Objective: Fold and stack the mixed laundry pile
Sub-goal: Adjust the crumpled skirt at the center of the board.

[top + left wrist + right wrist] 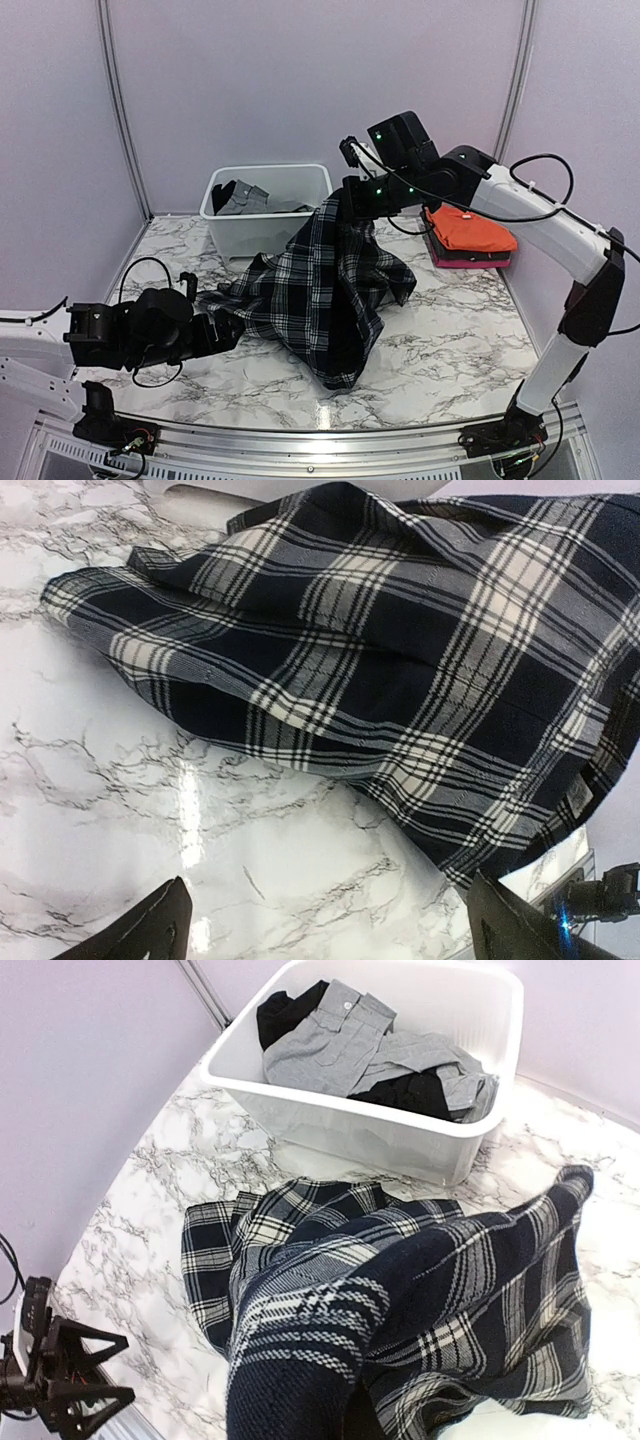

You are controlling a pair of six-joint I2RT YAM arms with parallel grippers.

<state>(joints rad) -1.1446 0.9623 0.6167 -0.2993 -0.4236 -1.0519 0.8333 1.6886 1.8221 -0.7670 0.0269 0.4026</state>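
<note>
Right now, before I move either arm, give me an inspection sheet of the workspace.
Surface: glossy marble table.
Job's things: plaid garment lifted at one end, rest draped on the table; orange shirt folded on a pink piece, far right; grey shirt and dark clothes in the white tub.
Clutter: nothing seen.
Grippers: right gripper, jaws shut on the plaid garment; left gripper, jaws open, low beside its left edge.
Cables: black cables loop off both arms.
Surroundings: plain pale walls.

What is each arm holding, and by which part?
The right gripper pinches the plaid garment by a bunched edge lifted high; the rest drapes to the table. The left gripper is open, holding nothing.
</note>
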